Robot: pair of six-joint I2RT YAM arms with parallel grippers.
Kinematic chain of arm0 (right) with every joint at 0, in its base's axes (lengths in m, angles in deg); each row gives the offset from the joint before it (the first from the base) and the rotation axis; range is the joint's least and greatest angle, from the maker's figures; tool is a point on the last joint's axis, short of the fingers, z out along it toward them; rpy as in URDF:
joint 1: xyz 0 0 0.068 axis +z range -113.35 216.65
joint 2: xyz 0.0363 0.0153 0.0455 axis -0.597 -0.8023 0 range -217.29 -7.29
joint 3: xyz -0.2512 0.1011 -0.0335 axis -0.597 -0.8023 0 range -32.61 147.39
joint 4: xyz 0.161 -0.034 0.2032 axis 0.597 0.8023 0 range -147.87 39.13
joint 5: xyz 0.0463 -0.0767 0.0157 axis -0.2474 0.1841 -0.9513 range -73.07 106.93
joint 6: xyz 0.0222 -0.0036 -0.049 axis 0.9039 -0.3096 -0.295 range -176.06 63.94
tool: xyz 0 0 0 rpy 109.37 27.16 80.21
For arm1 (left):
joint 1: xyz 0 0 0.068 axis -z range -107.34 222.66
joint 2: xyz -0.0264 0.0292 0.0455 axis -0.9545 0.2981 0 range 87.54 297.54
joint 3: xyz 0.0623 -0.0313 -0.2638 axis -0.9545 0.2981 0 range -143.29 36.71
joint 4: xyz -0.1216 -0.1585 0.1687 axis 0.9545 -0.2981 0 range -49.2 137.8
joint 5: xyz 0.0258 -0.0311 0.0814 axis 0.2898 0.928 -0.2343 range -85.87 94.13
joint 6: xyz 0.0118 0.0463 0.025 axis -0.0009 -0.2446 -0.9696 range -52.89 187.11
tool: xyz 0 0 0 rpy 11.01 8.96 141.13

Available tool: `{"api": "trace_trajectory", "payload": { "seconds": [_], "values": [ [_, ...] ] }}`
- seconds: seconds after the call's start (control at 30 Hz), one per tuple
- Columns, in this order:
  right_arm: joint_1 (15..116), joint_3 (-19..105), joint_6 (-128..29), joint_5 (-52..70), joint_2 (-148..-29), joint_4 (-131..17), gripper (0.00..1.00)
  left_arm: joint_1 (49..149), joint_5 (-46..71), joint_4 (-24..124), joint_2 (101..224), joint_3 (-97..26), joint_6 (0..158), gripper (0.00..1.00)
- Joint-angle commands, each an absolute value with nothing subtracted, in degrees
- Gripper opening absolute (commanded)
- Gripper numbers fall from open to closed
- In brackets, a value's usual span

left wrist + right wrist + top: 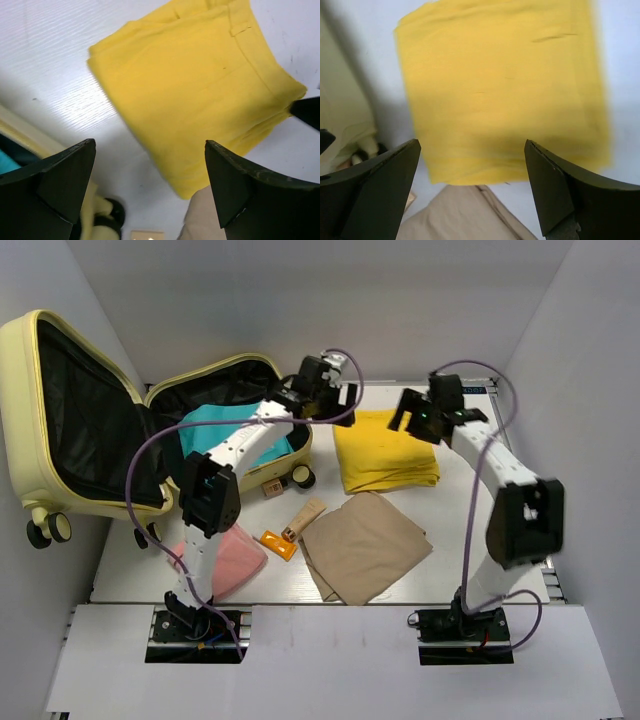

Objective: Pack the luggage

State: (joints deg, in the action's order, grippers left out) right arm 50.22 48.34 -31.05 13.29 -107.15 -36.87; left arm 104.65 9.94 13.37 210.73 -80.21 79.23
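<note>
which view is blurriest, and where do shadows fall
Right wrist: blurriest, the yellow cloth smeared along its right edge. Left wrist: sharper, table grain and the cloth's seams readable, a grey shadow beside the luggage rim. Top external: crisp, evenly lit, shadows faint.

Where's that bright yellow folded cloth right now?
In the overhead view the yellow cloth lies on the table toward the back, right of the open luggage and just behind the tan cloth.
</note>
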Motion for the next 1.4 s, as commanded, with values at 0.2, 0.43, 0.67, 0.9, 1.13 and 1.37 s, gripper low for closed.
{"api": "trace_trajectory", "payload": {
  "seconds": [0.2, 0.43, 0.67, 0.9, 1.13, 1.37],
  "values": [
    [45.6, 32.3, -29.3, 38.1, -84.8, -31.2, 0.9, 110.1, -1.7, 20.8, 214.4, -77.5, 87.2, 1.0],
    [44.5, 27.0, -30.2, 36.1, -79.8, -31.1, 0.9, 110.3, -5.5, 21.7, 217.9, -73.9, 96.6, 1.0],
    [44.2, 27.0, -31.1, 33.9, -80.9, -30.7, 0.9, 110.3, -7.7, 24.2, 219.8, -71.0, 100.8, 1.0],
    [43.9, 27.2, -32.1, 34.1, -81.6, -30.5, 0.9, 110.5, -4.2, 26.6, 223.1, -70.7, 104.1, 0.87],
    [42.9, 26.0, -32.1, 34.9, -80.5, -31.0, 0.9, 111.5, -5.7, 24.1, 225.2, -75.3, 105.2, 0.6],
    [41.9, 24.3, -32.4, 35.4, -78.2, -32.6, 0.9, 111.8, -4.0, 24.3, 225.6, -76.1, 103.4, 0.0]
  ]
}}
